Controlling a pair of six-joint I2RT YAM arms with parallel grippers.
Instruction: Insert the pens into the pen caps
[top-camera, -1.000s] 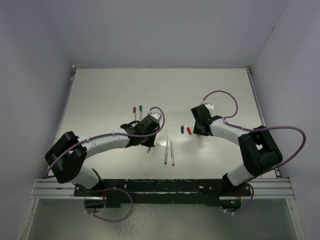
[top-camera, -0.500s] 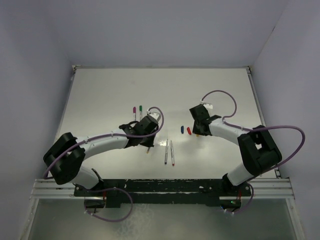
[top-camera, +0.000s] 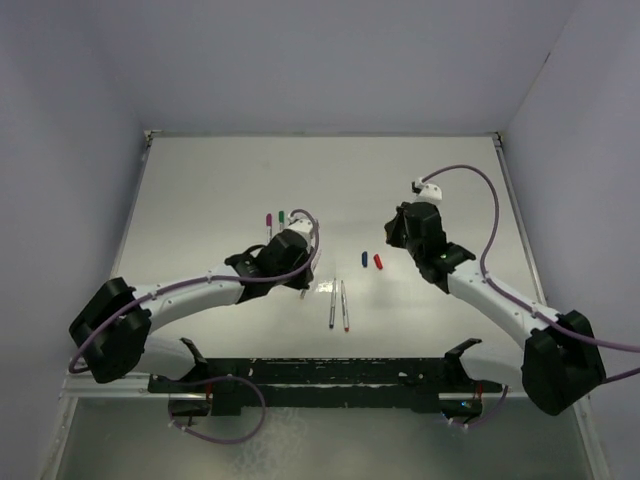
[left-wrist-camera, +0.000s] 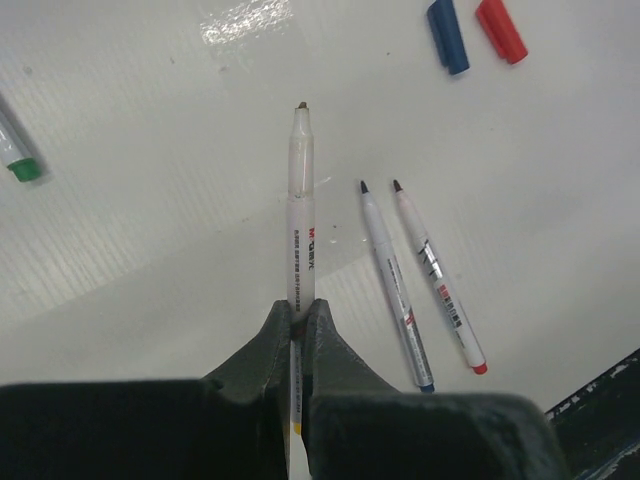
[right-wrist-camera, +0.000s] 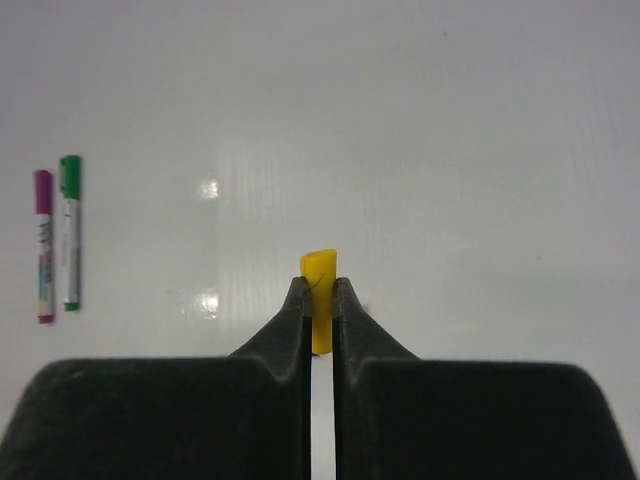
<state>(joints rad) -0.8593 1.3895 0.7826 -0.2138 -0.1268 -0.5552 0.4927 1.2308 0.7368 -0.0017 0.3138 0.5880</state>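
My left gripper (left-wrist-camera: 300, 310) is shut on a silvery-white pen (left-wrist-camera: 301, 210) with a yellow rear end; its bare tip points away from me, above the table. In the right wrist view my right gripper (right-wrist-camera: 319, 290) is shut on the yellow pen cap (right-wrist-camera: 319, 268), held clear of the table. Two uncapped pens lie side by side, one with a blue end (top-camera: 332, 303) (left-wrist-camera: 392, 285), one with a red end (top-camera: 344, 305) (left-wrist-camera: 436, 275). The blue cap (top-camera: 364, 260) (left-wrist-camera: 447, 36) and red cap (top-camera: 378, 261) (left-wrist-camera: 501, 29) lie loose between the arms.
A purple-capped pen (top-camera: 268, 220) (right-wrist-camera: 44, 245) and a green-capped pen (top-camera: 281, 218) (right-wrist-camera: 68, 230) lie side by side at the table's middle left. The black base rail (top-camera: 320, 375) runs along the near edge. Grey walls enclose the white table (top-camera: 330, 170).
The right gripper closed on the yellow cap and lifted it off the table as its arm straightened. The left arm shifted a little with its pen.
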